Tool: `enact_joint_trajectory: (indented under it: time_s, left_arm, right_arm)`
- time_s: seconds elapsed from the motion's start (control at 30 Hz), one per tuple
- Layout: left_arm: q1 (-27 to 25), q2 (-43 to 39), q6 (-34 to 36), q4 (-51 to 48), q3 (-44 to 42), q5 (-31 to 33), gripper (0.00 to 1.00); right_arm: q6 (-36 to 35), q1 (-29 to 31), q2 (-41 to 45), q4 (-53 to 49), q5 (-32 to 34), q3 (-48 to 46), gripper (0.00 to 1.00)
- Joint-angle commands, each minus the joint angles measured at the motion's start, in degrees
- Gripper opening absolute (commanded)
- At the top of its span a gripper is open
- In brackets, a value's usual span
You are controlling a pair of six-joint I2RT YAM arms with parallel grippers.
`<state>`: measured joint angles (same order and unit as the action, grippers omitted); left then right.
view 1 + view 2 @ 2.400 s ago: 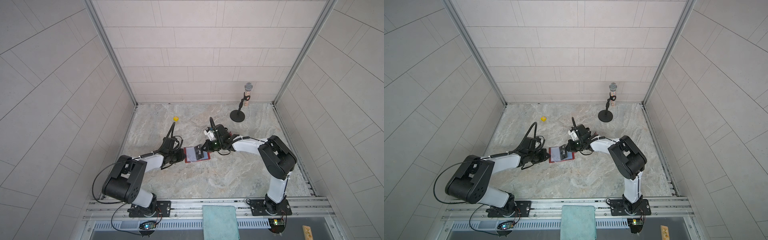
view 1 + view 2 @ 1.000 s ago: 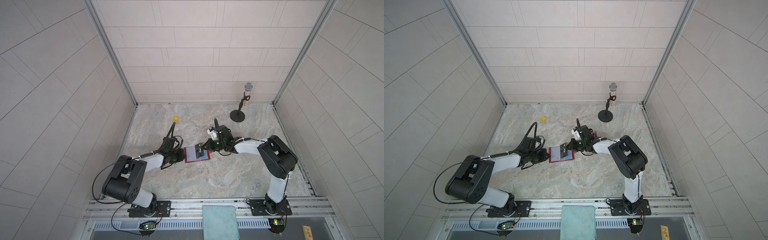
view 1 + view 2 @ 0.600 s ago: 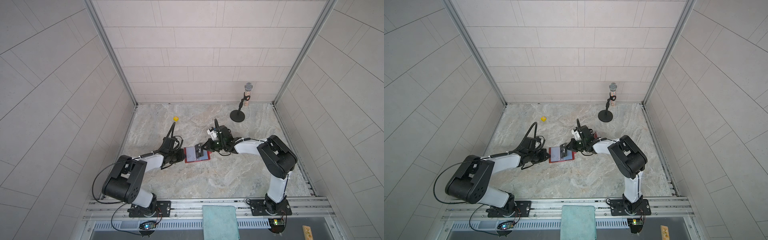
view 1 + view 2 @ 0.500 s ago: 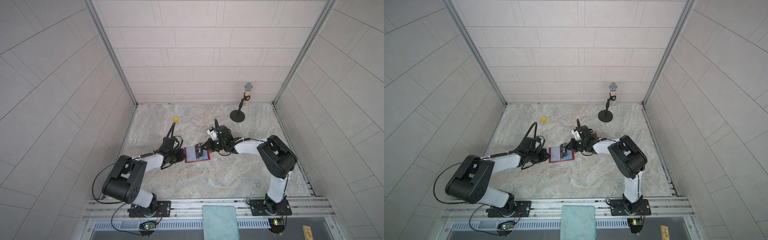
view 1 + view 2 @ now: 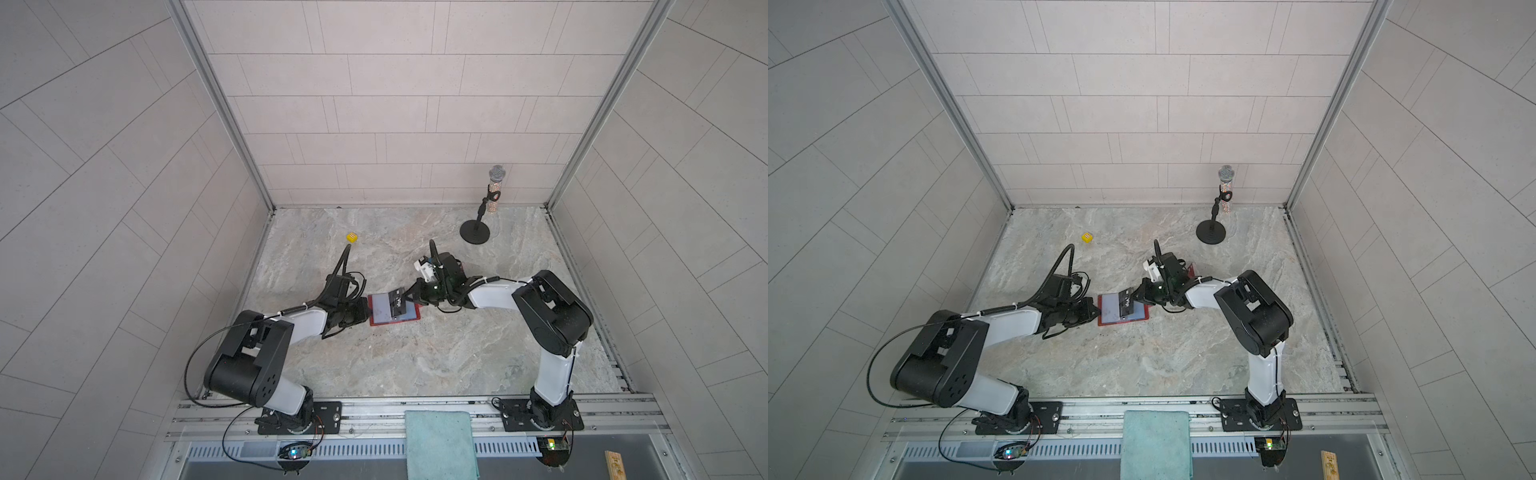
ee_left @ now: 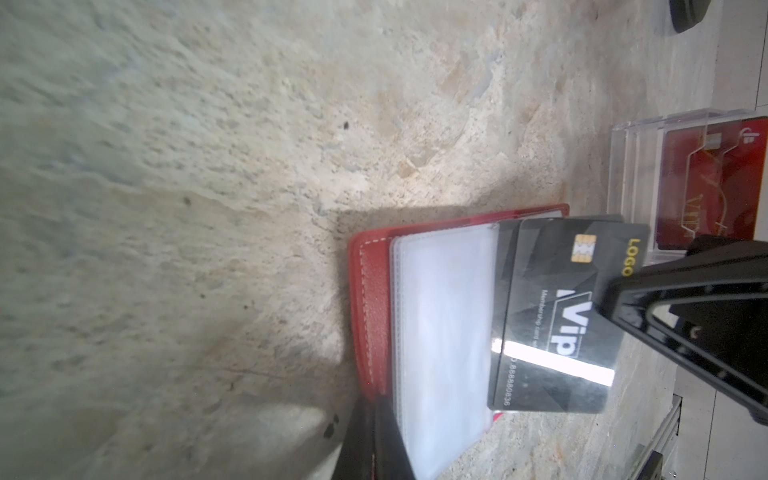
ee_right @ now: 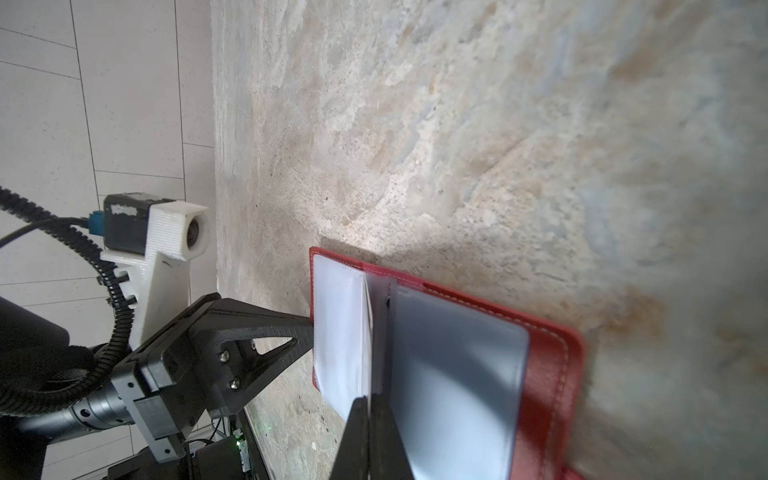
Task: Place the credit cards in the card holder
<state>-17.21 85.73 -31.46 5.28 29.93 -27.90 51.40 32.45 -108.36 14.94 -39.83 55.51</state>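
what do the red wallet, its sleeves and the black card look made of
The wallet looks like red leather or faux leather: grained, with pale edge stitching. Its sleeves seem clear, slightly cloudy soft plastic. The black card looks like glossy plastic, given its bright glare stripe.

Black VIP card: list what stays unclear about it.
Left wrist view: whether the black VIP card is inside a card holder sleeve; glare and clear plastic mask its edge.
Right wrist view: where the right tool grips it, blurred and cut off.
Both top views: card edge too small.
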Motion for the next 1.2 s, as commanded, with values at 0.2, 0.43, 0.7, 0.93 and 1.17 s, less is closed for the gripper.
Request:
enact_joint_trajectory:
  time_s: [0.2, 0.43, 0.7, 0.93, 1.17]
  left_arm:
    - [0.0, 0.6, 0.6, -2.9, 0.5, 0.6, 0.00]
    - [0.0, 0.6, 0.6, -2.7, 0.6, 0.6, 0.00]
    - [0.0, 0.8, 0.5, -2.6, 0.5, 0.5, 0.00]
    - [0.0, 0.8, 0.4, -2.3, 0.3, 0.2, 0.00]
    - [0.0, 0.8, 0.4, -2.2, 0.2, 0.0, 0.00]
  right_arm:
    - [2.0, 0.0, -1.7, 2.3, -0.2, -1.9, 0.00]
    - [1.9, 0.3, -2.1, 2.1, -0.2, -1.9, 0.00]
    - [2.0, 1.0, -2.8, 2.5, -0.9, -1.6, 0.00]
    - [2.3, 1.4, -3.5, 2.8, -1.1, -1.1, 0.00]
    - [2.1, 1.8, -4.3, 2.4, -0.4, 0.0, 0.00]
